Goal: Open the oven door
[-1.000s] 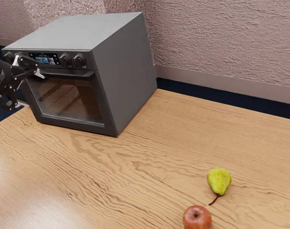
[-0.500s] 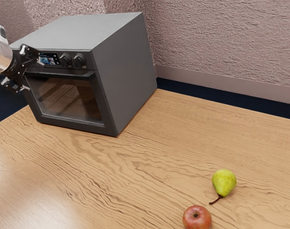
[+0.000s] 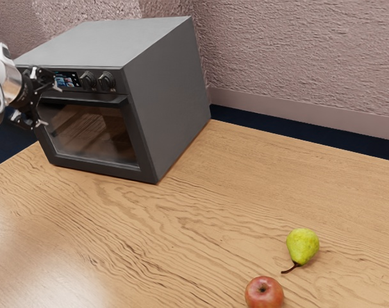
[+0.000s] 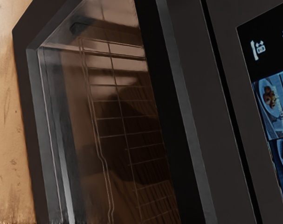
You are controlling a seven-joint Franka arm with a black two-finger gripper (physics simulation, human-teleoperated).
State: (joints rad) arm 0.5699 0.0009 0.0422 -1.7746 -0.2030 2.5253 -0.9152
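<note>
In the exterior view my gripper [image 3: 51,105] is at the left front of the grey oven [image 3: 172,96], its two fingertips spread wide, one higher than the other. The handle bar [image 3: 95,101] runs along the top of the oven door, at a height between the two fingertips; I cannot tell whether either touches it. The oven door [image 3: 91,133] is shut, with a dark glass window. From the wrist view, the door's glass [image 4: 118,126] and a wire rack behind it face my hand, beside the control panel's display [image 4: 274,107].
A green pear [image 3: 302,246] and a red apple [image 3: 264,293] lie on the wooden table [image 3: 181,237], well away from the oven. Round knobs [image 3: 106,81] stick out from the oven's panel above the door. A textured wall [image 3: 297,58] stands behind.
My gripper has come from the exterior view's left edge toward the oven front, then dipped and turned slightly. The pear has rolled a little toward the exterior view's right. The door has not moved.
</note>
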